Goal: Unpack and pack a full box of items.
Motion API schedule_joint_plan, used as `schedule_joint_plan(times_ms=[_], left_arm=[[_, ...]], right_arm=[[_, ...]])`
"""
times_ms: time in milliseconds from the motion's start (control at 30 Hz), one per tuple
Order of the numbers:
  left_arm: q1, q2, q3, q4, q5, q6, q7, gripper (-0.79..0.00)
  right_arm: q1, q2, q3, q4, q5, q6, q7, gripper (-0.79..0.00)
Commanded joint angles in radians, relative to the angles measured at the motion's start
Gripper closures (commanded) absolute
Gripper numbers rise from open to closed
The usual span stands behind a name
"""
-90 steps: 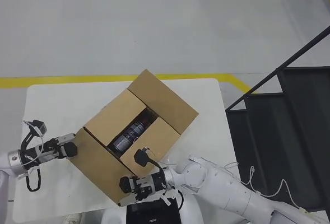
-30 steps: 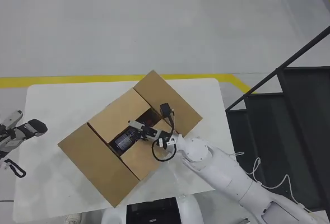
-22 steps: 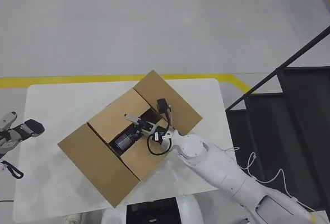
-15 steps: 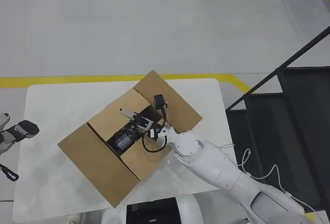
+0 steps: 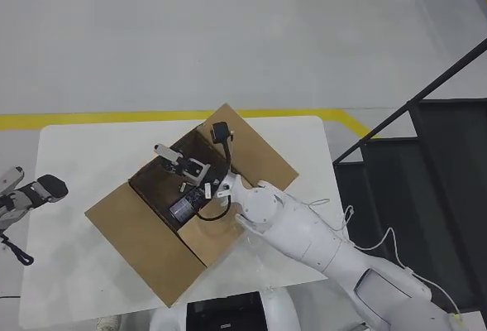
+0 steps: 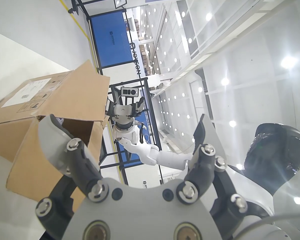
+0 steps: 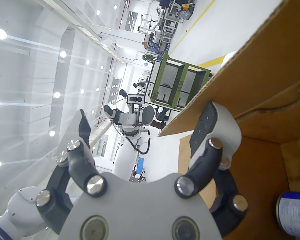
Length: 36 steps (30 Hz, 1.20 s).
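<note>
The cardboard box point(image 5: 148, 244) sits at a slant near the middle of the white bench point(image 5: 86, 149), its top open and its flaps spread. The right end effector point(image 5: 177, 159) is over the left part of the box, with its 2 fingers spread apart and gripping nothing. In the right wrist view, 1 ribbed finger pad point(image 7: 202, 126) sits right at the edge of a raised flap point(image 7: 252, 81), while the other finger stands in free air. Down inside the box a can point(image 5: 185, 207) lies on its side. It looks dark from above, and the right wrist view shows a blue and white label on it. The left end effector point(image 5: 49, 189) is over the left edge of the bench, well apart from the box, wide open and empty. Its wrist view looks across at the side of the box and at 1 upright flap
</note>
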Motion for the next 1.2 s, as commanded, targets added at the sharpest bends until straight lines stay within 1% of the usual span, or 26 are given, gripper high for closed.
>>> schedule_joint_plan(times_ms=[0, 133, 267, 933, 1033, 1167], left_arm=[[-0.003, 0.001, -0.002, 0.003, -0.001, 0.001, -0.005, -0.785], [-0.007, 0.002, -0.008, 0.009, -0.012, 0.005, -0.013, -0.785], [-0.007, 0.003, -0.004, 0.013, -0.012, 0.01, -0.038, -0.785], [-0.007, 0.003, -0.002, 0.011, -0.011, 0.011, -0.032, -0.785], [-0.015, 0.001, 0.032, -0.024, 0.004, 0.01, -0.008, -0.785], [-0.043, -0.002, 0.094, -0.042, 0.033, -0.007, 0.01, -0.785]], right_arm=[[0.038, -0.024, -0.026, 0.043, -0.001, 0.005, -0.005, -0.785], [0.1, -0.073, -0.067, 0.119, 0.001, 0.001, -0.017, -0.785], [0.136, -0.112, -0.087, 0.185, 0.005, -0.018, -0.024, -0.785], [0.135, -0.115, -0.087, 0.189, 0.005, -0.02, -0.023, -0.785], [0.131, -0.114, -0.067, 0.195, -0.035, 0.002, -0.024, -0.785], [0.146, -0.127, -0.049, 0.216, -0.05, 0.002, -0.025, -0.785]])
